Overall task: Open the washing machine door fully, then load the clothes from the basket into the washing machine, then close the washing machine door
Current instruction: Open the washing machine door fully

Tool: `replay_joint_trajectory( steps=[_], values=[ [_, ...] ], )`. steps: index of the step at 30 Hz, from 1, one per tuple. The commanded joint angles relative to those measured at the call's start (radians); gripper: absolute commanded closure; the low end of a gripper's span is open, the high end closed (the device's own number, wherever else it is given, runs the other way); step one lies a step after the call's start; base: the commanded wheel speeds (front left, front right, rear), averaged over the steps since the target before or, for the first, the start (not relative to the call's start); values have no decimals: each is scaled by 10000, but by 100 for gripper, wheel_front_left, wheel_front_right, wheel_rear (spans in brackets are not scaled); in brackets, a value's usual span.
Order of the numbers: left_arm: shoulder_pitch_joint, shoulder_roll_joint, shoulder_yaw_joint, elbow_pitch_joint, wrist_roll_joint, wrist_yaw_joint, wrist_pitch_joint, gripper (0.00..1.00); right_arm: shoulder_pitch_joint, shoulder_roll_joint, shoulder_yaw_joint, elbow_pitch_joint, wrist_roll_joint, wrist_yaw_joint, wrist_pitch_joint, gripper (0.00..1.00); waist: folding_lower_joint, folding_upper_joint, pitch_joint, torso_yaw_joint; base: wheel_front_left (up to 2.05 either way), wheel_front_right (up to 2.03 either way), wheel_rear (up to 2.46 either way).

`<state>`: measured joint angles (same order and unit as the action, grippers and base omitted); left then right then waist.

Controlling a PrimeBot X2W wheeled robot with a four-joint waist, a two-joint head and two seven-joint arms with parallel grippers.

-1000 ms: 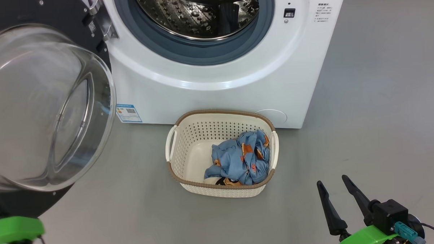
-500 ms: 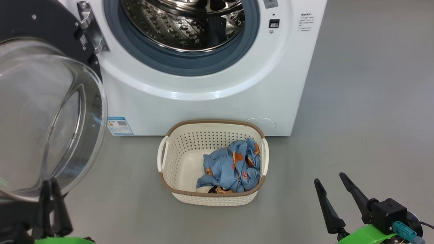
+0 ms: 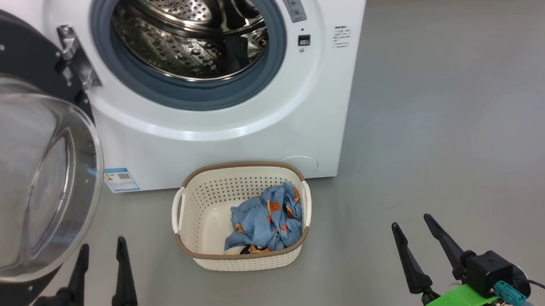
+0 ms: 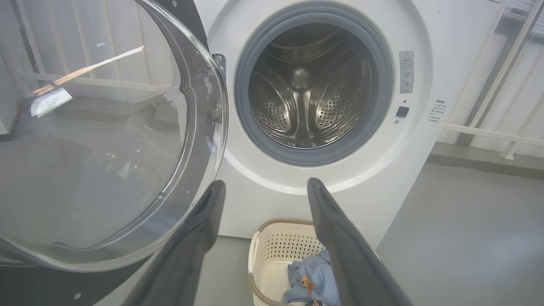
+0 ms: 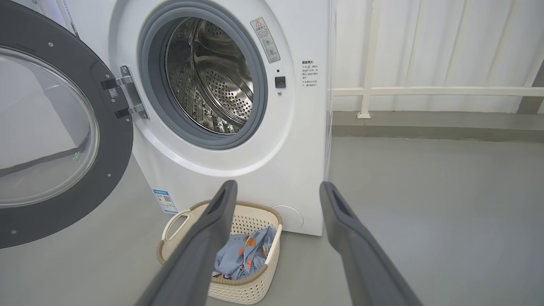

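Nearest, low at left: left claw, released, fingers spread, grasping nothing, just beside the rim of the swung-open door. Low at right: right claw, likewise spread wide and empty, above the grey floor. Farther on: basket on the floor, clothes heaped in its right half. Just behind: washing machine, steel drum exposed.

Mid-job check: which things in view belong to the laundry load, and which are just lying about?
Job: washing machine; washing machine door, open; basket; clothes inside it; left gripper and right gripper, both open and empty.
Just there: blue label sticker on the machine; white railing; grey floor.
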<state>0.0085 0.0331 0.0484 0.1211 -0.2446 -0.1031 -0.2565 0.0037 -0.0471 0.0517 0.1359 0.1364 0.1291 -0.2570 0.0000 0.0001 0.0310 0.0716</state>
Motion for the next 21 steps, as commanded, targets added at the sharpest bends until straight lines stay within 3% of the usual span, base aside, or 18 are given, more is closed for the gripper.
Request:
replay_joint_trajectory(
  steps=[1,11,21],
  values=[
    [-76,172,234,-212,6,-89,-53,0,-94,-31,253,-356,95,16,-48,0,0,-1,-102,-247,0,0,0],
    [176,172,191,89,-119,-211,-53,0,136,-31,21,-905,7,16,-48,0,0,-1,-78,-675,0,0,0],
    [331,172,365,-1,-46,-205,-53,0,197,-31,-109,-1154,-100,16,-48,0,0,-1,-157,-637,0,0,0]
  ],
)
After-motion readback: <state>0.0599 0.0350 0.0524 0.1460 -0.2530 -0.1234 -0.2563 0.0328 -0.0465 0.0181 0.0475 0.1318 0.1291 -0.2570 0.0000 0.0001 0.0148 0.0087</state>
